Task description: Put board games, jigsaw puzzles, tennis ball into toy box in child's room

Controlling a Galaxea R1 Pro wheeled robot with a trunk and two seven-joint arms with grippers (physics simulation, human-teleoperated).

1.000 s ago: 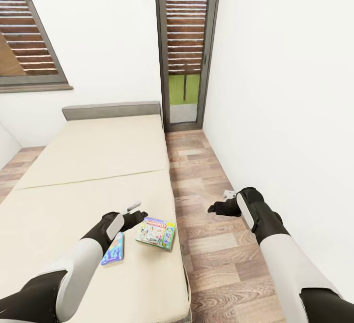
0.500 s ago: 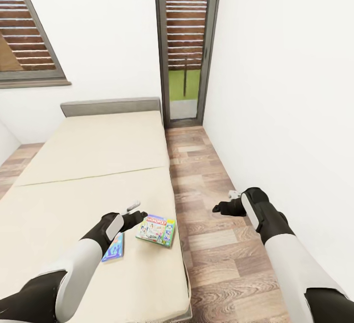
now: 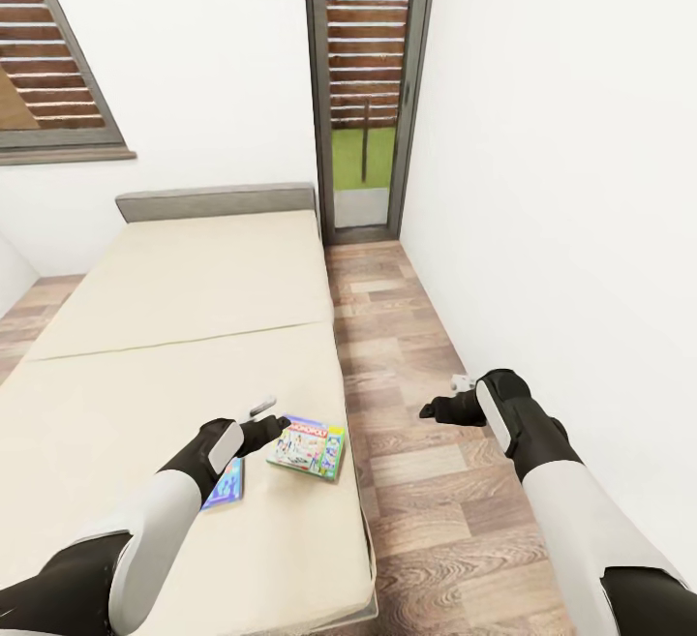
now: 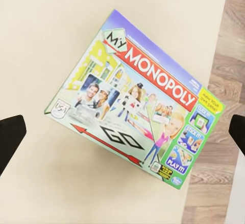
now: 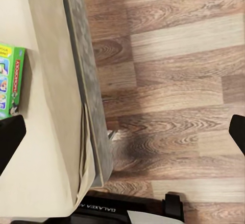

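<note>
Room: we face a white-walled child's room with a wood-plank floor (image 3: 407,481) and a dark-framed slatted window (image 3: 366,84) beyond the bed.
Bed: the bed (image 3: 174,326) carries plain beige bedding, its grey headboard at the far end; both games lie near its right edge, toward the foot.
Monopoly game: the green-edged "My Monopoly" box (image 3: 308,446) lies flat, close to the right edge of the bed, its long axis slanted across that edge.
Blue game: the blue cartoon-printed box (image 3: 225,485) lies flat, further in from the edge, partly under our left forearm.
Key relation: in the left wrist view the Monopoly box (image 4: 138,127) sits squarely between the two dark fingertips (image 4: 10,137), directly below the pincer and turned diagonal to the line between them. Our left arm is plainly the nearer one.
Left pincer: the left pincer (image 3: 271,415) hovers above the Monopoly box, fingers spread wide, holding and touching nothing.
Right pincer: the right pincer (image 3: 440,404) hangs over the floor, well apart from both games, spread wide and empty.
Next move, as we judge it: a descent onto the Monopoly box, probably with some wrist turn so the fingers close across its short side.
</note>
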